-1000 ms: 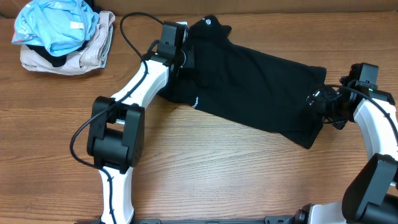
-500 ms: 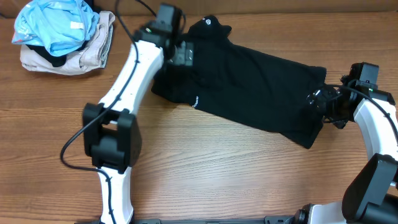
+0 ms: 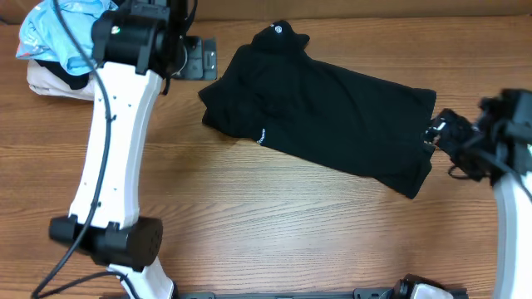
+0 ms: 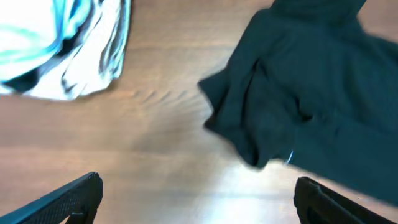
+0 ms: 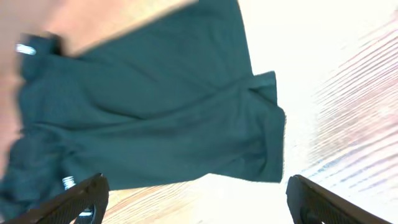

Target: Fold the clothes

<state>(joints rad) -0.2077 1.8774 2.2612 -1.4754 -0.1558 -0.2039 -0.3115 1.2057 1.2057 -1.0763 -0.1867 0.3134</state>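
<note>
The clothes, a black shirt (image 3: 324, 116) with small white print marks, lies folded into a long band running diagonally across the table. It also fills the right of the left wrist view (image 4: 311, 93) and the top of the right wrist view (image 5: 155, 112). My left gripper (image 3: 202, 60) hovers open just off the shirt's upper left end, and its fingers (image 4: 68, 199) frame bare wood. My right gripper (image 3: 438, 133) stands open at the shirt's right edge, apart from the cloth, with nothing between its fingers (image 5: 323, 199).
A pile with a light blue garment (image 3: 50, 37) on a beige one (image 3: 41, 83) sits at the back left corner, partly behind my left arm. The same pile (image 4: 62, 43) shows in the left wrist view. Wood tabletop (image 3: 291, 224) stretches in front of the shirt.
My left gripper has opened, let go of the shirt's upper left end, and risen back toward the left. My right gripper has drawn slightly right, away from the shirt's edge.
</note>
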